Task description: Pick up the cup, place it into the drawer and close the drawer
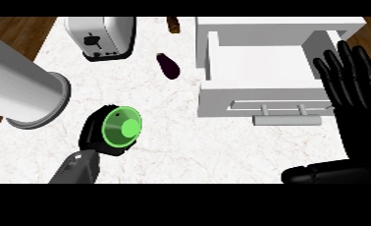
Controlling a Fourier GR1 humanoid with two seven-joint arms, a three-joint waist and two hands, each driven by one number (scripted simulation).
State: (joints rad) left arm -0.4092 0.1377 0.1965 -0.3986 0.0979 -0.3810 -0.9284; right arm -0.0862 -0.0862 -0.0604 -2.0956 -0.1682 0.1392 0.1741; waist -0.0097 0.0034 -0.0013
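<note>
Your left hand (90,130) is curled round the green cup (121,129), which sits within its fingers, though you can't tell whether it is off the counter. Your right hand (346,85) rests open, fingers up, at the open drawer's (246,95) right wall. Carried low toward the drawer, ahead and to the right of the holding hand, the cup could clip the near wall or knock the eggplant (169,66) ahead of it. Count one cup, one drawer, one eggplant, one toaster (101,36), one grey cylinder (29,92), two hands.
</note>
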